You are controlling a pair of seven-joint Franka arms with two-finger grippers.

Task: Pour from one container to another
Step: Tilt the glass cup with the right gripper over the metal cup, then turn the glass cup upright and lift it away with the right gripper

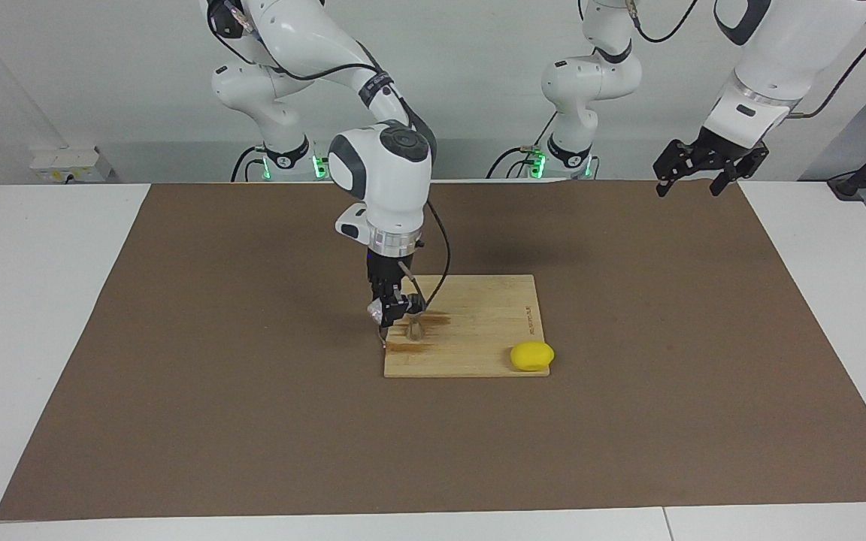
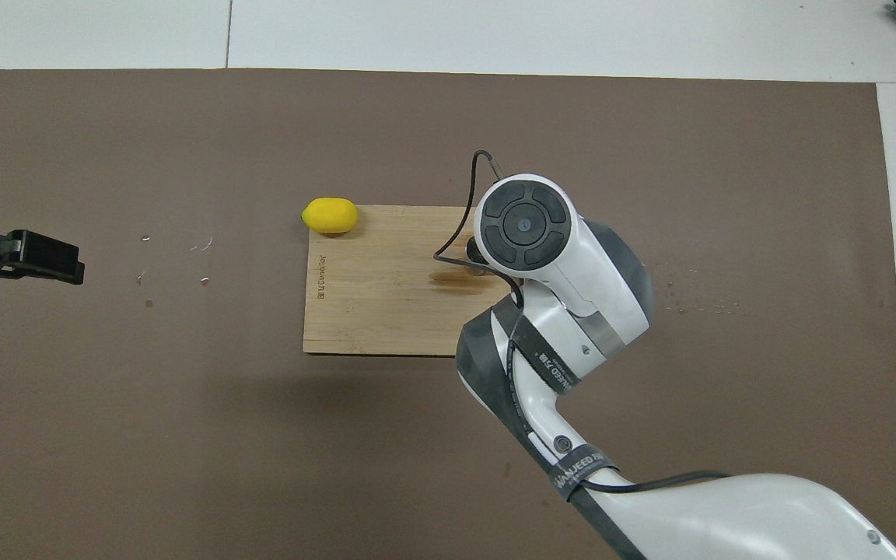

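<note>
– Two containers: where do they sit?
– Both are at the wooden board [image 1: 478,330], at its end toward the right arm. The steel jigger [image 1: 416,330] stands upright on the board. The glass cup [image 1: 376,313] is off the surface, just beside the jigger and a little above its mouth.
– What carries the cup?
– The right gripper [image 1: 390,309], pointing down, with its jaws closed on the glass. Whether the cup is tipped I cannot tell; it shows only as a pale glint at the fingertips.
– Can you see it from overhead?
– No, the right arm's wrist covers the cup and part of the jigger there.
– Is there anything on the board around them?
– There are dark wet-looking streaks [image 2: 456,278] in the wood beside the jigger.
– What else is on the board?
– A lemon [image 1: 531,355] lies on the corner farther from the robots, toward the left arm's end, overhanging the edge.
– And under the board?
– A brown mat [image 1: 215,376] covers most of the white bench [image 1: 19,300].
– Where is the other arm?
– It waits. The left gripper [image 1: 697,171] hangs in the air over the mat's edge at its own end of the bench, jaws wide and holding nothing, well apart from the board.
</note>
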